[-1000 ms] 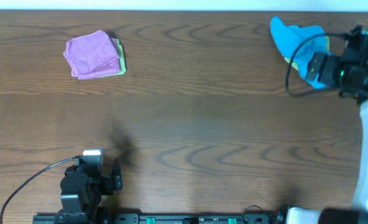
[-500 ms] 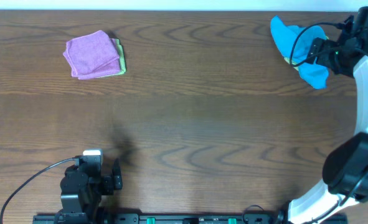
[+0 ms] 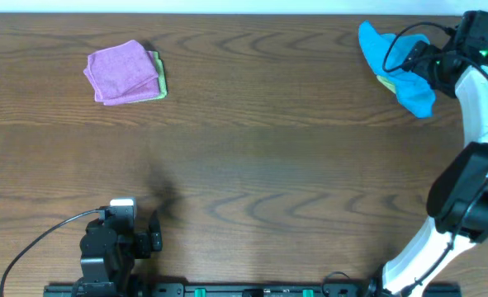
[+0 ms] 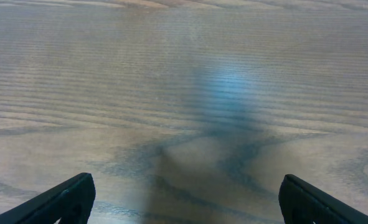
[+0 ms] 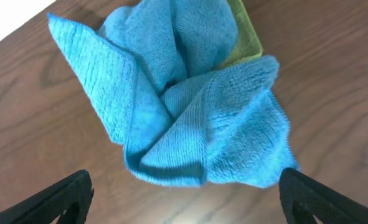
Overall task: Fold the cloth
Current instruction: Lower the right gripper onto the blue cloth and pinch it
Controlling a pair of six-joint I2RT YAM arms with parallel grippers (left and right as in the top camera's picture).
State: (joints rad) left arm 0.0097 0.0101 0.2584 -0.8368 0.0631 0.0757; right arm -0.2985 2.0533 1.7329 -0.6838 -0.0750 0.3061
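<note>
Lying crumpled ahead of the right fingers (image 5: 62,198) — spread wide, empty — the cloth (image 5: 184,124); left fingers (image 4: 62,200) likewise.

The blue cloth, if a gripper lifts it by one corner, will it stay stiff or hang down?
Probably floppy: the blue cloth lies in soft crumpled folds. Its terry surface likely grips rather than slips.

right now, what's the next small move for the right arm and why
Probably lower the right gripper onto the nearest edge of the cloth and pinch it. Its jaws are open and empty above the cloth, which lies crumpled, partly on a yellow-green cloth, so it needs lifting clear before folding.
</note>
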